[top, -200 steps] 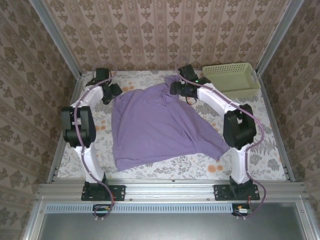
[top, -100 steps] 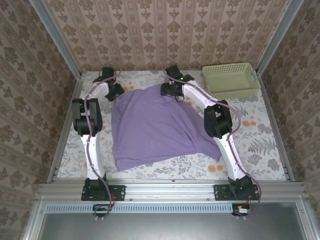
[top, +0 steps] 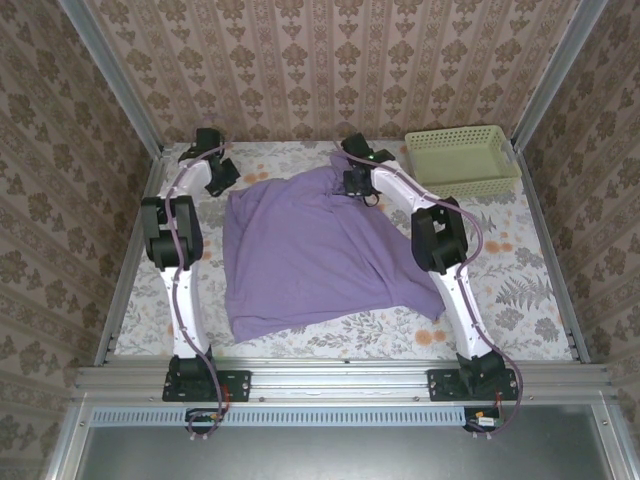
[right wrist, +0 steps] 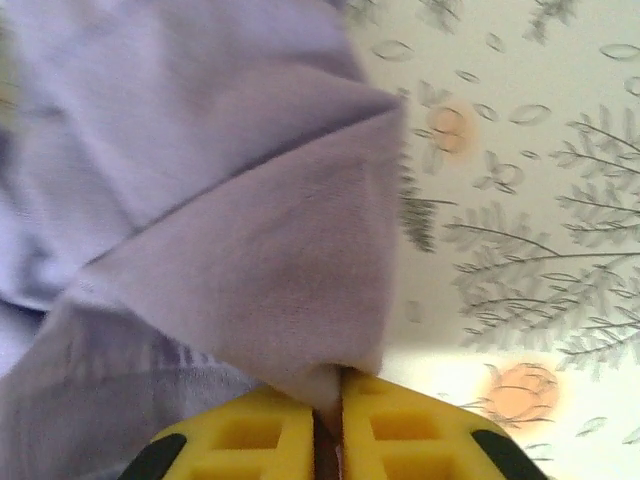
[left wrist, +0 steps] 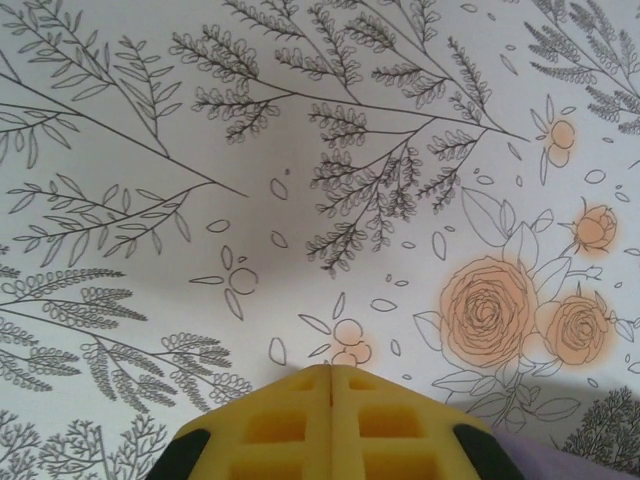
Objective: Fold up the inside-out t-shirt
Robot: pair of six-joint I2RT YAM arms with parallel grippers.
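t-shirt (top: 305, 250) | lavender, plain | spread rumpled mid-table | far-right corner lifted

The t-shirt (top: 310, 250) lies spread on the table (top: 520, 290) between the two arms — the basket (top: 462, 160) sits behind it, at the far right corner. The left gripper (top: 225, 180) is just beside its far-left corner; the right gripper (top: 352, 190) is on its far edge.

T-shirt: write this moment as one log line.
left gripper: shut | right gripper: shut on t-shirt edge | t-shirt: spread out, not folded
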